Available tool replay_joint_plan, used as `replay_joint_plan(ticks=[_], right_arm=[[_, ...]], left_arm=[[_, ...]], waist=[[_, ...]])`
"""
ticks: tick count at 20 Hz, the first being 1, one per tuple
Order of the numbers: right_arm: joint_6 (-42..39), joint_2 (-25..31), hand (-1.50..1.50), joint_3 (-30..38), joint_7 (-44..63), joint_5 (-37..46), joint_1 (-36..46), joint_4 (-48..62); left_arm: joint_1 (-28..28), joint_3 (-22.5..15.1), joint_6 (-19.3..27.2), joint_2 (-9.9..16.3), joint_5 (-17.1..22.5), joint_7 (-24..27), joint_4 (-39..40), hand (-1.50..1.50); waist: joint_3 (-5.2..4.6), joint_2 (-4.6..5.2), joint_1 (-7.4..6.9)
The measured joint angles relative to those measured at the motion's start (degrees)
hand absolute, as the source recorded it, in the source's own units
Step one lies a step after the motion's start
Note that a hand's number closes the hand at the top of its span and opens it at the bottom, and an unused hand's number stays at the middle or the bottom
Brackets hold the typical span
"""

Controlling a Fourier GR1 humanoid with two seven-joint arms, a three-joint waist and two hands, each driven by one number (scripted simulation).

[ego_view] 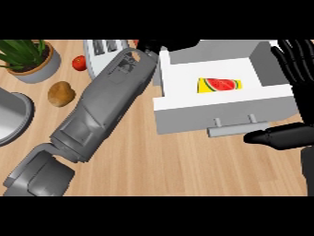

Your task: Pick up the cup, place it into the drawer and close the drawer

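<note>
The white drawer [186,73] stands pulled open across the upper right of the head view, its grey handle [231,128] facing me. The cup [219,85], yellow with a watermelon print, lies on its side on the drawer's floor with nothing touching it. My left forearm runs up from the lower left. My left hand [171,45] hangs over the drawer's back left corner, cut by the picture's top, fingers stretched out and holding nothing. My right hand [300,69] is open at the drawer's right side, fingers up, its thumb just right of the handle.
A toaster [108,48] stands left of the drawer under my left wrist. Further left are a red tomato [79,62], a potato [61,93] and a potted plant [25,57]. A grey round vessel [3,117] sits at the left edge.
</note>
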State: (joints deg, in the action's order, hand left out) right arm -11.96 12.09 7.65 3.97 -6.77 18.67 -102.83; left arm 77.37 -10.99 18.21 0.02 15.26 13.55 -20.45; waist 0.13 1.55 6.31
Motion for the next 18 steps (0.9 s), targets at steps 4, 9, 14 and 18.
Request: replay_joint_plan(ticks=[4,9,14,18], right_arm=[[-0.6,0.0,-1.50,-0.4,-0.1,-0.6,1.1,0.2],[-1.2,-0.1,-1.50,-1.1,0.3,-1.2,3.5,1.1],[-5.0,-0.7,1.50,-3.4,0.1,-4.3,4.3,1.8],[-10.5,-1.1,1.50,-6.8,0.6,-8.4,5.1,1.7]], left_arm=[[-0.2,-3.9,-2.2,0.0,0.8,-1.4,2.9,1.50],[-1.7,-7.4,-3.2,0.0,2.6,-1.4,3.6,-1.50],[-3.9,-7.5,-2.6,0.0,7.0,1.7,1.8,-1.50],[-4.7,-6.6,-3.7,0.0,11.4,5.2,-0.9,-1.50]], waist=[[0.02,0.45,1.93],[0.01,0.96,3.79],[-0.02,1.44,5.46],[-0.08,1.39,5.81]])
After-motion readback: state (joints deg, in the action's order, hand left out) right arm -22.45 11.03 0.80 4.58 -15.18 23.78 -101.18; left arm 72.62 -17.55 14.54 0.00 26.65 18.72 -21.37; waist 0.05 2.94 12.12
